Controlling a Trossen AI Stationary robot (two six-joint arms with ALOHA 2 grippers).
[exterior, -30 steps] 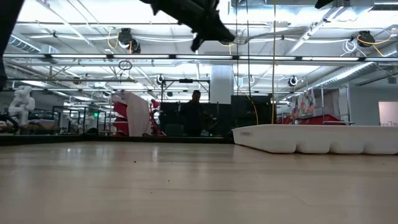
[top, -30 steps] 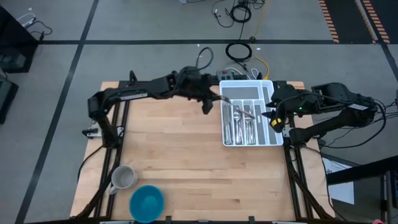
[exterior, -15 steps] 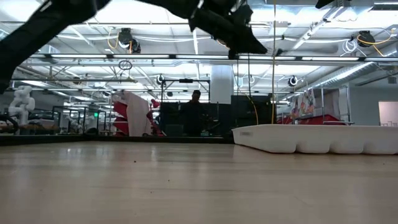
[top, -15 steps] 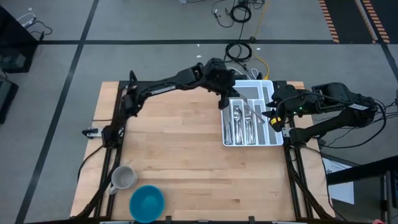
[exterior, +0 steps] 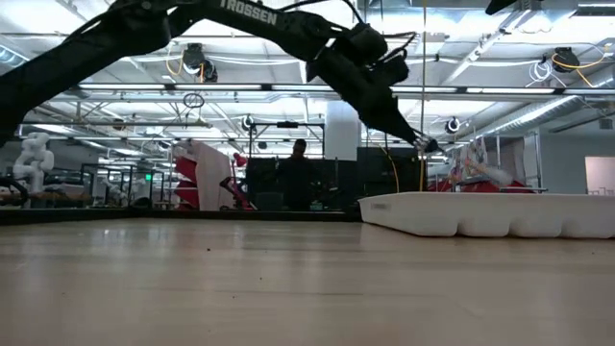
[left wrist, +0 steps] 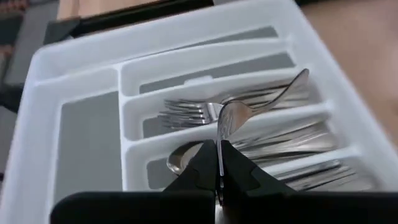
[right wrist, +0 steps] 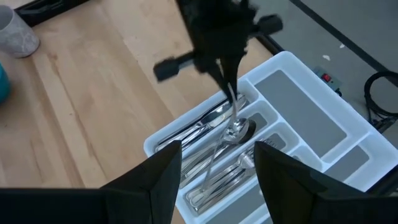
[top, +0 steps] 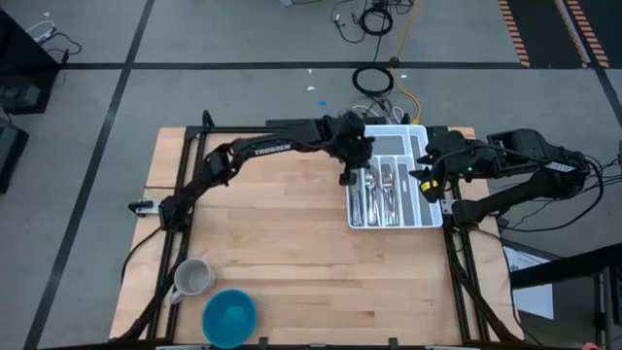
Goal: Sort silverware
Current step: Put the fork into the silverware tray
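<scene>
Mug [top: 191, 278] and blue bowl [top: 229, 317] sit well apart from tray [top: 429, 216]. Left gripper [left wrist: 218, 163] over tray, fingers clamped on a spoon [left wrist: 227, 119]. Remaining silverware [top: 377, 197] lies in tray compartments. Right gripper [right wrist: 216, 163] beside tray, fingers spread, empty.

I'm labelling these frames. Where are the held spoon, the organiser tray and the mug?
Spoon [left wrist: 231, 118]: left wrist view, on its bowl.
Organiser tray [top: 429, 216]: high view, on its right rim.
Mug [top: 192, 278]: high view, on its rim.
</scene>
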